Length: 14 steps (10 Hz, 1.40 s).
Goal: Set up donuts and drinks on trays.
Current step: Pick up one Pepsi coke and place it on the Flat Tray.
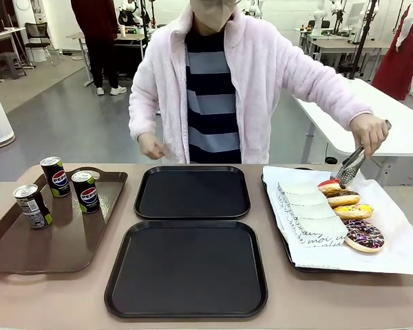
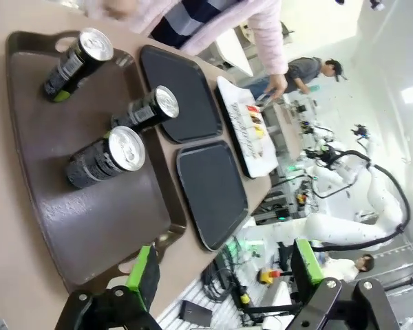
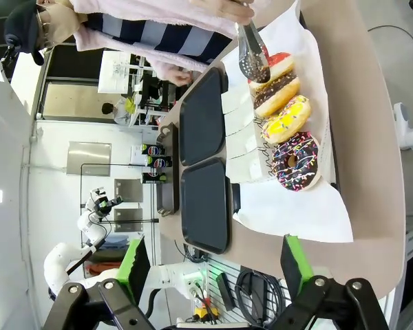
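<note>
A beige table (image 1: 344,302) seen from the robot's side, read as a clock face with the robot at 6 o'clock. At 12 o'clock stands a person (image 1: 213,82) in a pale pink fleece over a striped top.

Two matching black trays lie at the centre, nearly edge to edge. The near tray (image 1: 186,269) lies toward 6 o'clock and the far tray (image 1: 193,192) toward 12 o'clock. Both are bare.

At 9 o'clock sits a glossy brown tray (image 1: 48,240) with handles. At 3 o'clock sits a dark tray lined with white paper (image 1: 392,234).

Both robot tools hang above the table. The left gripper (image 2: 224,267) has its green-padded fingers spread wide with nothing between them, and ahead of it lies the brown tray. The right gripper (image 3: 213,260) is likewise spread and empty, short of the paper-lined tray.

Three Pepsi cans stand upright on the brown tray – one (image 1: 55,176) at its far edge, one (image 1: 87,191) just beside it toward the centre, one (image 1: 32,205) nearer its left rim.

Four donuts lie in a row on the white paper, from 12 toward 6 o'clock: red-iced (image 1: 328,185), chocolate (image 1: 343,199), yellow (image 1: 353,211) and chocolate with sprinkles (image 1: 363,236). White paper holders (image 1: 306,206) lie overlapping just beside them.

The person's hand (image 1: 369,132) holds metal tongs (image 1: 350,165), tips down at the red-iced donut – whether they grip it cannot be told.
</note>
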Available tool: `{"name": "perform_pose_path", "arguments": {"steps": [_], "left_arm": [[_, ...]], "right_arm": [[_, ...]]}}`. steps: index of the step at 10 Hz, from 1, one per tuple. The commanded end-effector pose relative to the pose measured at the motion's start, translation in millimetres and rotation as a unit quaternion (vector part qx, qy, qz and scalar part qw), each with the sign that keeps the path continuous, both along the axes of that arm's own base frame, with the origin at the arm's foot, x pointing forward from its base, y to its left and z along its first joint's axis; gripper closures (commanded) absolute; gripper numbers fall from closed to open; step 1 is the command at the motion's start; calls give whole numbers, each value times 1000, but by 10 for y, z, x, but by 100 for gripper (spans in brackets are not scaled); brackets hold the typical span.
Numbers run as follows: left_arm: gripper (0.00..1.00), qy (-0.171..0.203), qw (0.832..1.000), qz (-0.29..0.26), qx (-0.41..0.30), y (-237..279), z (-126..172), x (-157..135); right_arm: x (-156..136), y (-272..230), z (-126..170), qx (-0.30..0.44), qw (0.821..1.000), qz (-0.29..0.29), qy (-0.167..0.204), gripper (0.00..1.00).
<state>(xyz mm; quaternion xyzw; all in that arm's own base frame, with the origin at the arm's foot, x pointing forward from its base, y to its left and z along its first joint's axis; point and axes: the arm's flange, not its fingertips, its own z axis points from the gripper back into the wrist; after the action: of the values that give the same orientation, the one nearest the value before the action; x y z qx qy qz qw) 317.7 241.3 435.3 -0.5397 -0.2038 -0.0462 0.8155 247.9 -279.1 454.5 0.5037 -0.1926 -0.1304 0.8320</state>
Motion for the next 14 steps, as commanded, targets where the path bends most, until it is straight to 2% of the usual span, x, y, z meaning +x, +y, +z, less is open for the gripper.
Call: {"name": "perform_pose_path", "arguments": {"steps": [1,2,5,6,9,11,13,14], "left_arm": [[0,8,995,24,100,-240,379,1],[0,22,987,33,158,-372,586,77],[0,73,934,36,347,-949,965,182],[0,80,921,40,378,-1135,977,242],[0,85,881,64,461,-1892,733,480],[0,89,855,80,504,-2229,445,634],[0,97,829,90,544,-2397,214,796],[0,104,822,91,553,-2401,172,854]], "right_arm": [[16,-3,1,5,1000,2,-11,0],[16,-3,1,5,1000,2,-11,0],[16,-3,1,5,1000,2,-11,0],[16,-3,1,5,1000,2,-11,0],[16,-3,1,5,1000,2,-11,0],[16,-3,1,5,1000,2,-11,0],[16,-3,1,5,1000,2,-11,0],[16,-3,1,5,1000,2,-11,0]]}}
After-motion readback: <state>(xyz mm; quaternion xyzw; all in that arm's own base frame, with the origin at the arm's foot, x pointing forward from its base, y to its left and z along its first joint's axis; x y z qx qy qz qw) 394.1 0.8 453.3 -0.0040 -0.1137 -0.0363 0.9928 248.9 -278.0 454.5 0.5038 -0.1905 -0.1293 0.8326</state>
